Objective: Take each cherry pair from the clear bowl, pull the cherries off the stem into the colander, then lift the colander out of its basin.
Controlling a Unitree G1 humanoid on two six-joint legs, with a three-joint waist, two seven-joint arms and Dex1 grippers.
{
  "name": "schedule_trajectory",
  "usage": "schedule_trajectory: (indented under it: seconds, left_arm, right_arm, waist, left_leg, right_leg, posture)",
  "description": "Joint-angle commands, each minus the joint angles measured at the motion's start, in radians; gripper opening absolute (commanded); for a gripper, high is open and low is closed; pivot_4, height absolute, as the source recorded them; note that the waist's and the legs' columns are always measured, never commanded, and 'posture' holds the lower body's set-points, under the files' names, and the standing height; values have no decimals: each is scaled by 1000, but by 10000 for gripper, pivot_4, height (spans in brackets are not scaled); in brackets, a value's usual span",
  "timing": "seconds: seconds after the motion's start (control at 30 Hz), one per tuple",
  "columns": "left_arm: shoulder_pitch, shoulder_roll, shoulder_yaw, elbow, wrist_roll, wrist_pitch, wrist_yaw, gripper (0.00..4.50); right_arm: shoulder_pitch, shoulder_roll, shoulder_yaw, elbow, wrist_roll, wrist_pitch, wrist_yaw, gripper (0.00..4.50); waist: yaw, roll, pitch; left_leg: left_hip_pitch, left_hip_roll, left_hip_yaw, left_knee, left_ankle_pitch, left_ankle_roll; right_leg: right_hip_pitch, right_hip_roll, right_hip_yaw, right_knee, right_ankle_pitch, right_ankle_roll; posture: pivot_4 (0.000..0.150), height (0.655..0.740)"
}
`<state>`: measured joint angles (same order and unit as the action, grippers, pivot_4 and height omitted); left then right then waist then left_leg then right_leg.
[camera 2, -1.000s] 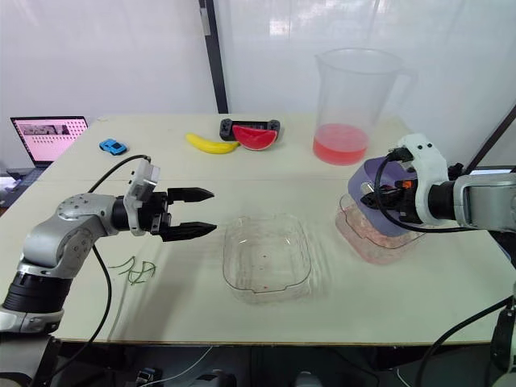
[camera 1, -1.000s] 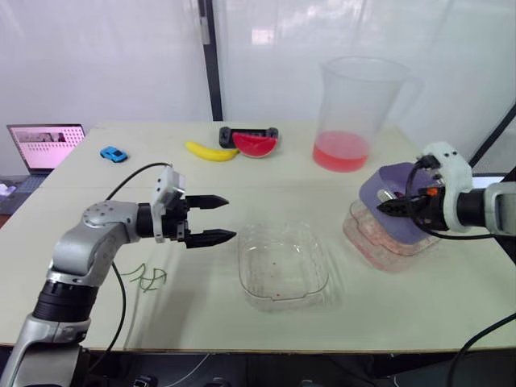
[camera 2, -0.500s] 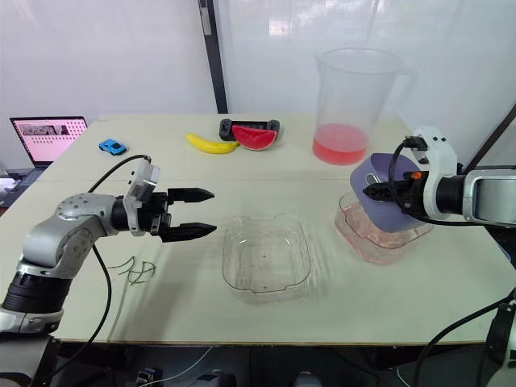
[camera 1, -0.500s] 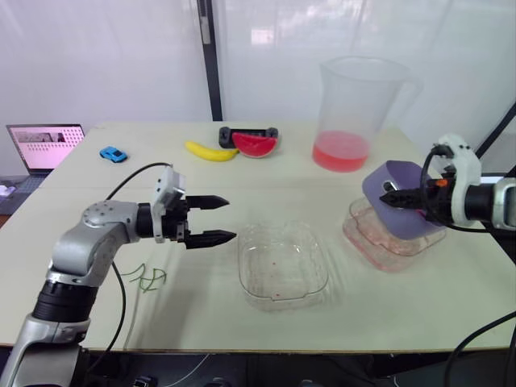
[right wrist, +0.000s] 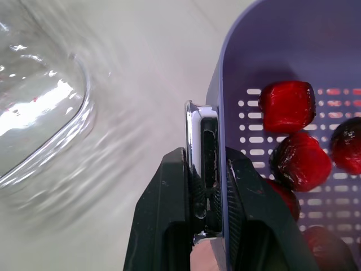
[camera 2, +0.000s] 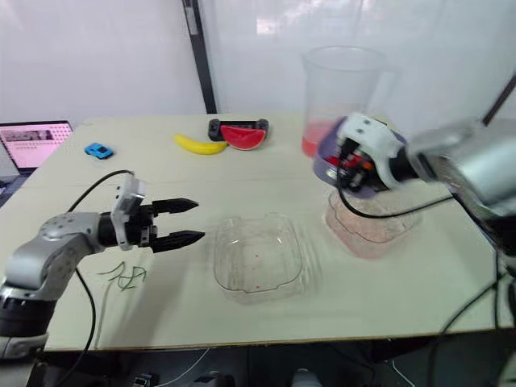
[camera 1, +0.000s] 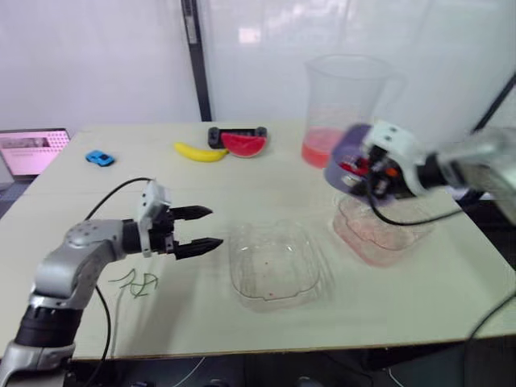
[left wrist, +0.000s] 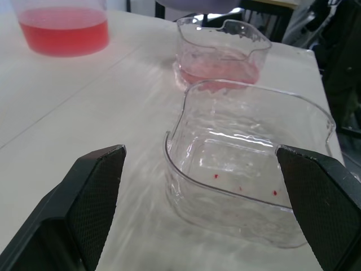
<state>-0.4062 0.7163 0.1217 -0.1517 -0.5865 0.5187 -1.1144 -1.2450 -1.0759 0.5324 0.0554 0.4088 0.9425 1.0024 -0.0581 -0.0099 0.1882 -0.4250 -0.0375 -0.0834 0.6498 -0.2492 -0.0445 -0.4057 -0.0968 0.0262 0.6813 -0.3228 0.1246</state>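
I log colander, cherries inside, wall pinched by my right tool, clear of basin; left tool open.

Left gripper with fingers apart near the clear bowl, right gripper holding the purple colander up above its basin, green stems on the table

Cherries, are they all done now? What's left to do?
Nearly finished. Done: the clear bowl holds only red specks, bare stems lie on the table, and the cherries sit in the purple colander. In hand: the right gripper clamps the colander's rim, holding it above its pink basin. The left gripper is open, empty. Left: probably just setting it down.
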Motion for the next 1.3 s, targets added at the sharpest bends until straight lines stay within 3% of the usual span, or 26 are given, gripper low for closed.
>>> schedule_trajectory:
  seconds: [0.03, 0.3, 0.5, 0.77, 0.8, 1.03, 1.2, 1.3]
  left_arm:
    - [47, 21, 65, -81, -32, 18, 43, 45000]
    - [197, 67, 171, -202, -73, 55, 115, 45000]
    - [228, 75, 210, -245, -104, 68, 153, 45000]
    - [205, 85, 181, -229, -92, 45, 162, 45000]
    - [194, 84, 173, -221, -89, 43, 163, 45000]
    - [140, 64, 151, -180, -81, 44, 182, 45000]
    - [77, 31, 137, -92, -35, 13, 230, 45000]
    - [53, 23, 133, -50, -3, -10, 251, 45000]
  right_arm:
    - [-101, 123, 90, 210, -185, -211, 138, 2260]
    - [-158, 382, 108, 591, -371, -479, 297, 2260]
    - [-133, 480, 62, 710, -407, -540, 379, 2260]
    - [-134, 557, 9, 880, -490, -603, 335, 2260]
    - [-137, 561, 1, 891, -497, -607, 333, 12623]
    - [-181, 541, -107, 901, -498, -635, 316, 44882]
    - [-179, 446, -253, 758, -414, -576, 371, 44882]
    - [-91, 352, -365, 602, -376, -544, 305, 44882]
  waist:
    - [-3, 0, 0]
    - [8, 0, 0]
    - [14, 0, 0]
    - [13, 0, 0]
    - [13, 0, 0]
    - [12, 0, 0]
    - [16, 0, 0]
    - [19, 0, 0]
  left_leg:
    - [0, 0, 0, 0, 0, 0]
    - [-2, 0, -1, 0, 4, -7]
    - [-1, 0, -1, 0, 6, -10]
    - [-1, -1, -1, 0, 6, -10]
    - [-1, -1, -1, -1, 6, -10]
    - [-1, -1, -1, -1, 6, -11]
    - [-1, -2, -1, 0, 6, -11]
    - [-1, -2, -1, -1, 6, -11]
  right_leg:
    - [0, 0, 0, 0, 0, 0]
    - [-1, -2, 0, 1, 0, 0]
    - [-2, -2, 0, 1, 0, 0]
    - [-2, -2, 0, 2, 0, 0]
    - [-2, -2, 0, 2, 0, 0]
    - [-2, -1, 0, 2, 0, 0]
    - [-2, -1, -1, 2, 0, 0]
    - [-2, -1, -1, 2, 0, 0]
  posture:
    - [1500, 7400]
    - [1500, 7400]
    - [1500, 7400]
    - [1500, 7400]
    - [1500, 7400]
    - [1500, 7400]
    - [1500, 7400]
    - [1500, 7400]
